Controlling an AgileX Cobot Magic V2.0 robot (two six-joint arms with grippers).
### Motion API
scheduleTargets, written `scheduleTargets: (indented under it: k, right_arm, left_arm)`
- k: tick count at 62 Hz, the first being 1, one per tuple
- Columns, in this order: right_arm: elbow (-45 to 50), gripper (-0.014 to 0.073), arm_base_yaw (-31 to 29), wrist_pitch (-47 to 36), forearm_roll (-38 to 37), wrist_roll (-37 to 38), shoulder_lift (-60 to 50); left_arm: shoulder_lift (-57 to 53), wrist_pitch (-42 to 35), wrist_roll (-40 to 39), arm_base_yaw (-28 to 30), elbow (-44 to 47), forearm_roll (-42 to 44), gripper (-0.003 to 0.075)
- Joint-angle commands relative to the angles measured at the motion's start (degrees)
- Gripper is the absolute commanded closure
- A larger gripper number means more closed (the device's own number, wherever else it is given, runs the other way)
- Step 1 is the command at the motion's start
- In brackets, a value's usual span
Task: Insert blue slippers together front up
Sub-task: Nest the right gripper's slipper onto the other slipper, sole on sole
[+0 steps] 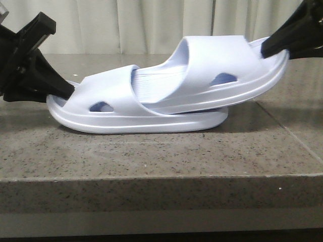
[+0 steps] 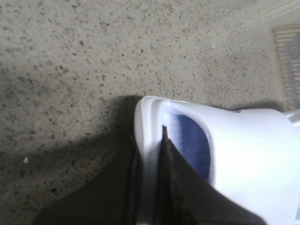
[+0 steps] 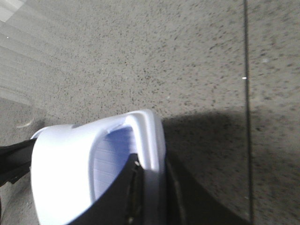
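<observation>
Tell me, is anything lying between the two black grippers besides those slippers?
No. In the front view, only the two blue slippers span the stretch between the left gripper and right gripper, one pushed under the other's strap.

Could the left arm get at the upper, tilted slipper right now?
Probably not. The left gripper is shut on the lower slipper, and the upper slipper's free end is already held by the right gripper.

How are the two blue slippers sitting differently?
The lower slipper lies flat on the table; the upper slipper tilts, one end tucked under the lower one's strap. The left claw pinches the lower one's end, the right claw the upper's. Both look identical.
</observation>
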Motion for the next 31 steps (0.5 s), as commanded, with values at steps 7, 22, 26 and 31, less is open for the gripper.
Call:
scheduleTargets:
  k: [7,22,26,31]
  right_arm:
    - [-1.16,0.0710,13.81,-5.91,7.38,-0.80,2.92]
    - [-1.16,0.0710,20.03,-11.90,8.39,-1.85,5.70]
    - [-1.16,0.0710,20.03,-12.63,8.39,-1.90,5.38]
    - [-1.16,0.0705,20.03,-13.41,8.27,-1.97,5.04]
  left_arm:
    - [-1.48,0.84,0.47,-0.47,-1.60,-2.46,0.0741]
    - [-1.48,1.20,0.47,-0.47,-1.60,-2.46,0.0741]
    - [-1.48,1.34,0.47,-0.47,-1.60,-2.46,0.0741]
    - [-1.48,1.34,0.47,-0.47,-1.60,-2.46,0.0741]
